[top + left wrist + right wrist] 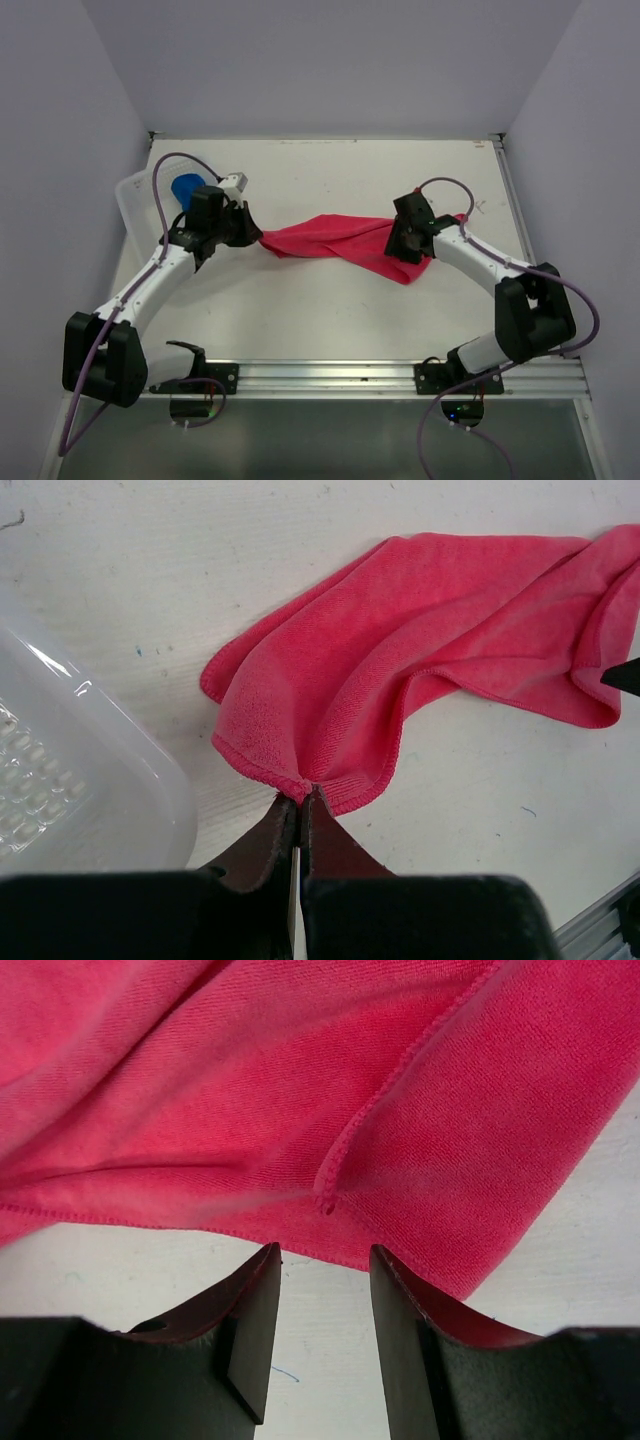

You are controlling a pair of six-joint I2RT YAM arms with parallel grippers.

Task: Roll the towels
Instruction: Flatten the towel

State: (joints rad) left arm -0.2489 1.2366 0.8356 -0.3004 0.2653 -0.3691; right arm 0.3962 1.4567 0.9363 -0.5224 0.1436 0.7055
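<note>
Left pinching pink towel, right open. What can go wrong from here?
The left gripper pinches only a sliver of hem on the pink towel; a tug could free it. The right gripper is open, tips at the cloth's very edge; closing may grab nothing. The basket sits close beside the left gripper; a swing could bump it.

Your white bench (330, 320) carries the pink-red towel (340, 240), rumpled across its middle, and a white basket (135, 200) at its left edge.
</note>
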